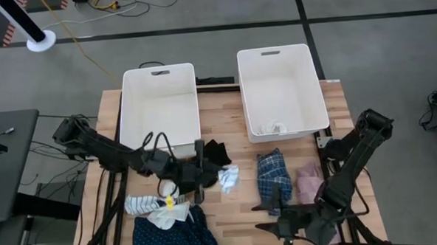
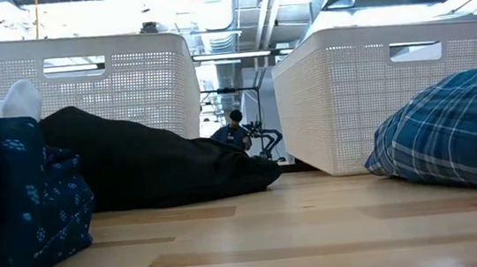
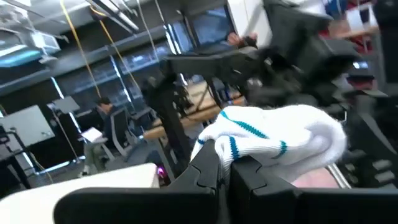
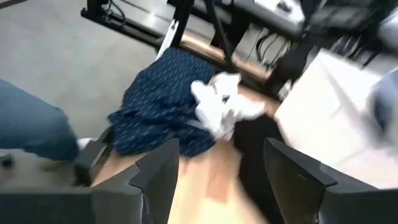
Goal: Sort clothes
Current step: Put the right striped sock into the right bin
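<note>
My left gripper reaches from the table's left to its middle and is shut on a white sock with teal stripes, which also shows in the left wrist view. A black garment lies beside the gripper, in front of the left bin. A blue plaid garment and a pale pink one lie to the right of the middle. A navy patterned garment, a striped one and a white one lie at the near left. My right gripper is open and empty near the front edge, level and pointing left toward the navy garment. My left gripper pinches one end of the sock between its two fingers. The fingers come level from the table's left. The rest of the sock bunches out beyond the fingertips toward the table's right. It is lifted clear of the table.
Two white bins stand at the back. The left bin has nothing in it. The right bin holds a small white piece. Bare wood lies between the plaid garment and the navy pile.
</note>
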Controlling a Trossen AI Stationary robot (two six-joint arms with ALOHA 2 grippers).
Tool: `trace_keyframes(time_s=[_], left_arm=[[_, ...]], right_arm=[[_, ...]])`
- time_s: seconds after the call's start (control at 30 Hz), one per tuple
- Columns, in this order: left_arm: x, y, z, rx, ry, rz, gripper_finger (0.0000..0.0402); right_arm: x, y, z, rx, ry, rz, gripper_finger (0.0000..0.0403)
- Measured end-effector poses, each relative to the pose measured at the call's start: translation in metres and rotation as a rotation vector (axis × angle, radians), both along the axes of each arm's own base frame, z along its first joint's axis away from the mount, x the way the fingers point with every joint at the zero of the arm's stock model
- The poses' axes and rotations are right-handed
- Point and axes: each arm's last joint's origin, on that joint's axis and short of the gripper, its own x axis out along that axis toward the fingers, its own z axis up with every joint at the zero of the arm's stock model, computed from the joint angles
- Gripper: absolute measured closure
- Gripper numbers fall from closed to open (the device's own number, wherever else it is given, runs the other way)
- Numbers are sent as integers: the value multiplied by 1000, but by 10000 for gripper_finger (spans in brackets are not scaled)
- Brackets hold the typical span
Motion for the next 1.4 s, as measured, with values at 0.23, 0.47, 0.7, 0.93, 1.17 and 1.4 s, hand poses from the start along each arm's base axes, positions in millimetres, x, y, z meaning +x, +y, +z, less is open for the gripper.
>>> trace_keyframes(time_s=[0.23,0.47,0.7,0.93,1.17,1.4], left_arm=[[9,43,11,-44,-118,12,401],[28,82,24,-95,-140,24,401],[77,102,26,-70,-21,56,401],[122,131,15,-68,62,124,401],[159,164,-7,-110,118,180,401],[186,174,-32,-116,312,188,400]], right_arm=[[-22,10,-9,130,83,-33,155],[-33,17,-10,151,92,-9,155],[-33,17,-11,156,99,-17,155],[-29,23,-26,123,130,-28,155],[-21,35,-53,63,176,-36,155],[-22,41,-67,70,204,-56,155]])
